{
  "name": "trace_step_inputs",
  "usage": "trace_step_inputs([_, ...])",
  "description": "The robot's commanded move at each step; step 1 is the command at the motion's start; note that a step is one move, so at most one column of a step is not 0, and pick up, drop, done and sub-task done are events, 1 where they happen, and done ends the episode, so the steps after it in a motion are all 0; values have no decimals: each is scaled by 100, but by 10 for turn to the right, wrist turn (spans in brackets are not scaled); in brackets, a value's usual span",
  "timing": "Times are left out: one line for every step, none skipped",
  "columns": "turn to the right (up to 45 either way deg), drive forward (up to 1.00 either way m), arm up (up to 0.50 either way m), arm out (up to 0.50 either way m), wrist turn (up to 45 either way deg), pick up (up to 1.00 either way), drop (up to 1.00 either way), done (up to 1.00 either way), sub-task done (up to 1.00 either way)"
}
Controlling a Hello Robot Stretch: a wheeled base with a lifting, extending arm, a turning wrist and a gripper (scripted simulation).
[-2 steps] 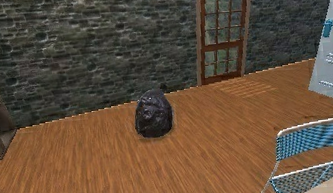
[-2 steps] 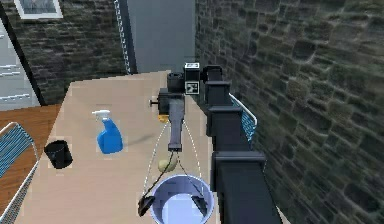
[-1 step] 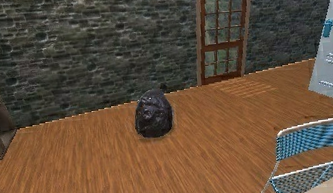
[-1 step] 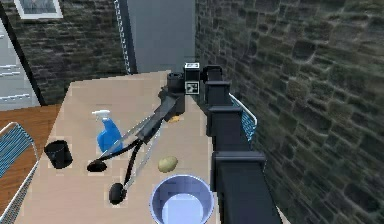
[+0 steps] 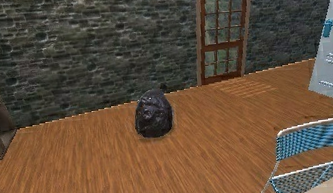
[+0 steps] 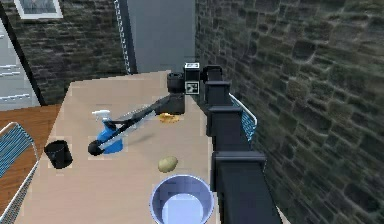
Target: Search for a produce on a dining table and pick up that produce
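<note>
Tabletop: a long pale beige tabletop [image 6: 80,100] ran up the arm side view, with a dark rough stone wall [image 6: 300,60] along its right side.
Arm: the dark square arm [image 6: 235,170] rose from the bottom edge to two white marker squares [image 6: 193,71].
Pincer: the pincer [image 6: 103,147] had its dark body left of the squares, and its thin fingers [image 6: 140,112] slanted down and left over the tabletop, ending at the spray bottle.
Pincer state: the set of the fingers could not be told, nor whether they gripped anything, since the bottle stood right at their tips.
Produce: a small yellow-brown oval piece of produce [image 6: 168,162] lay on the tabletop left of the arm, just above the bowl and apart from the fingertips.
Spray bottle: a blue spray bottle with a white head [image 6: 106,132] stood upright near the tabletop's left half.
Mug: a black mug [image 6: 58,153] stood near the left edge, beside the bottle.
Bowl: a round blue-grey bowl [image 6: 182,200] sat at the bottom of the view, just left of the arm.
Small lump: an orange-yellow lump [image 6: 168,117] lay below the pincer's body.
Forward view: a black rubbish bag [image 5: 154,114] sat on the wooden plank floor [image 5: 81,172] before the stone wall. A wood-framed glass door [image 5: 224,29] stood behind it. A blue checked folding chair [image 5: 311,144] stood at the lower right.
</note>
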Motion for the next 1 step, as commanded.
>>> trace_step_inputs([0,0,0,0,450,0,0,0,0])
